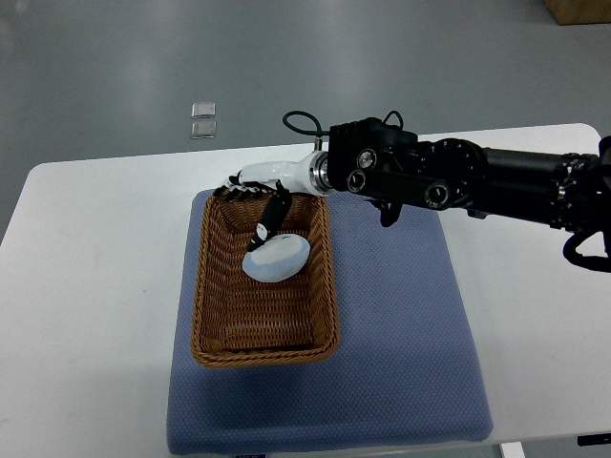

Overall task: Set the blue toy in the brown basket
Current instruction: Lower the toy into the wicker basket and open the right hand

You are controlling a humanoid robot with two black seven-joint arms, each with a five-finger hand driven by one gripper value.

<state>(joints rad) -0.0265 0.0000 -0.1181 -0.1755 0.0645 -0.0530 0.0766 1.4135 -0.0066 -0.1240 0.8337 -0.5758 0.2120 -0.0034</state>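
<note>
One arm alone is at work, the right arm, coming in from three o'clock across the white table (86, 286) and ending in the right hand (265, 196) over the far rim of the brown basket (221, 315); the left arm is out of view. The basket sits lengthwise on a blue mat (401, 324), toward the mat's nine o'clock side. The blue toy (277, 260) lies inside the basket, in its far half, toward the wall at three o'clock; it looks pale blue, rounded and smooth, something like a flattened egg.

The hand's dark fingers (270, 221) reach down from twelve o'clock, and one tip meets the toy's upper edge at about eleven o'clock; whether the fingers are clamped on the toy or parted and only touching it cannot be told from this steep view, since they overlap one another and the toy.

By its looks the toy is probably light, and either soft plush or smooth plastic; the picture does not settle which. If smooth, the rounded surface would be slippery and apt to roll out of a pinch; a hold across its narrow width, fingers at opposite sides near the middle, seems safest. The woven basket is stiff and shallow, so a short drop should do no harm; the toy appears already within the basket's walls, so the placing seems nearly or fully done.

Two small clear squares (203, 120) lie on the floor beyond the table at twelve o'clock, well apart from the work.
</note>
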